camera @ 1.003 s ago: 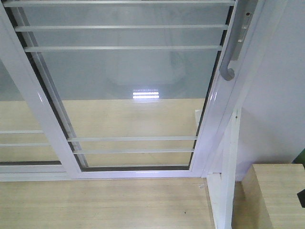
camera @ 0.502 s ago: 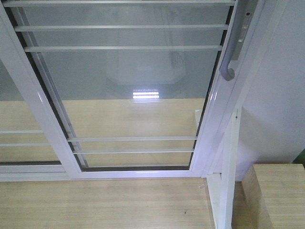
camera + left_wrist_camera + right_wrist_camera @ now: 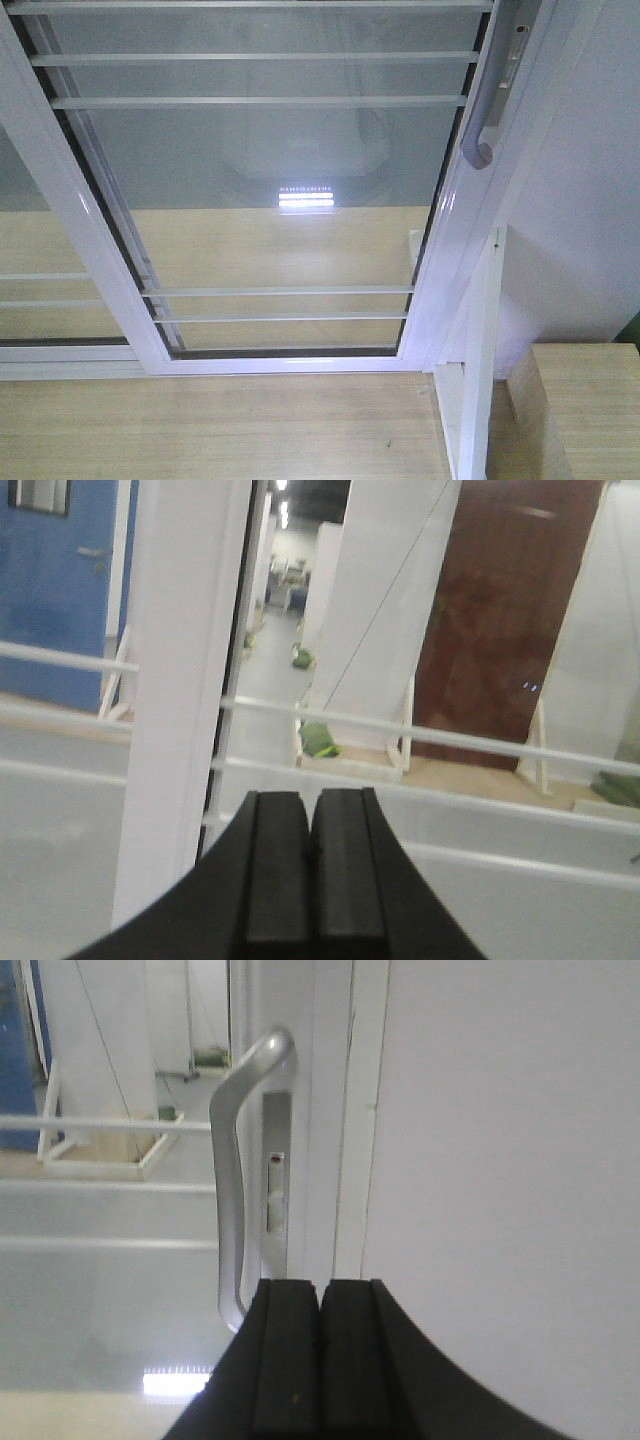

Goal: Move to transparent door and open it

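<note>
We are facing the tall white-framed sliding glass door with thin white horizontal bars (image 3: 280,150). It is standing at the far edge of the pale wooden floor (image 3: 200,430), with its right edge meeting the white wall (image 3: 580,180). Its curved grey pull handle (image 3: 228,1190) is running up that right edge, with the narrow lock plate (image 3: 275,1195) just behind it. A small red mark is showing on the plate, and we cannot tell whether it means locked.

We are judging the panel to be heavy and stiff, and the glass fragile and too slick to push on. So we are planning to take hold at the handle, where the bow is standing clear of the frame and leaving room to hook behind. The right fingers (image 3: 288,1360) are clenched together on nothing, near the handle's lower end. The left fingers (image 3: 277,870) are likewise clenched and empty, pointing at the bars. We are expecting a steady sideways pull towards the handle-less glass panel (image 3: 30,250) on the left.
</note>
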Controlling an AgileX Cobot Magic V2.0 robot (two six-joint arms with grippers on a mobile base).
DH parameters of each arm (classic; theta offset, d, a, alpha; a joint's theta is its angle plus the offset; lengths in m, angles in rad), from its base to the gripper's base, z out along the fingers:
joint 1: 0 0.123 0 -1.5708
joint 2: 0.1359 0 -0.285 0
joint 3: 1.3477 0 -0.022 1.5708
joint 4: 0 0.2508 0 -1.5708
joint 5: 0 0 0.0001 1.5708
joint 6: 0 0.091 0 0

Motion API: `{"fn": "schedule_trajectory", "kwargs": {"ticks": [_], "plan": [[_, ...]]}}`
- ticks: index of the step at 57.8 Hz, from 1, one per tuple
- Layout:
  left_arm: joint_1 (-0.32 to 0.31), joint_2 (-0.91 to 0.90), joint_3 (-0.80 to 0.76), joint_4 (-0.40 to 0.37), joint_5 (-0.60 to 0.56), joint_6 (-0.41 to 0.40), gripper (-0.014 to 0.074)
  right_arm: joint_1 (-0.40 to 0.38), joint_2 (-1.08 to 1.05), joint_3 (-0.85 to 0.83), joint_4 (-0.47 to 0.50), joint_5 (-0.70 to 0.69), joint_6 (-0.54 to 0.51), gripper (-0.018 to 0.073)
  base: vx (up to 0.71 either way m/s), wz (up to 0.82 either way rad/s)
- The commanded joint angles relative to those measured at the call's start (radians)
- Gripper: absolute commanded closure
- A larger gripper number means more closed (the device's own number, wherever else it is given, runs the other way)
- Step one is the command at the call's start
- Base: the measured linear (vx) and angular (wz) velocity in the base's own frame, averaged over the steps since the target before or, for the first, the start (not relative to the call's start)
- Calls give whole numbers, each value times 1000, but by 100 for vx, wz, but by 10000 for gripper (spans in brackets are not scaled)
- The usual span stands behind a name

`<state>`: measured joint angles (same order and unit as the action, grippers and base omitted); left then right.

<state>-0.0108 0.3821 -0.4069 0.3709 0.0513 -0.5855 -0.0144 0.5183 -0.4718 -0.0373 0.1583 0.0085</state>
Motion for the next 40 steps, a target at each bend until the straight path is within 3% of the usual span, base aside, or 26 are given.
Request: {"fn": "schedule_trajectory", "kwargs": {"ticks": [1, 14, 24, 32, 40], "plan": [[0, 59, -34, -2, -51, -3, 603, 3, 77, -32, -1, -79, -9, 564, 0, 0], [0, 105, -34, -2, -51, 1, 603, 3, 174, -32, 68, -123, 40, 538, 0, 0], [0, 121, -34, -2, -13, 1, 590, 2, 176, -32, 37, -158, 29, 464, 0, 0], [0, 147, -34, 50, 80, 14, 532, 2, 176, -32, -40, -158, 29, 344, 0, 0], [0, 174, -34, 77, 143, 58, 412, 2, 191, -32, -57, -158, 34, 176, 0, 0]]}}
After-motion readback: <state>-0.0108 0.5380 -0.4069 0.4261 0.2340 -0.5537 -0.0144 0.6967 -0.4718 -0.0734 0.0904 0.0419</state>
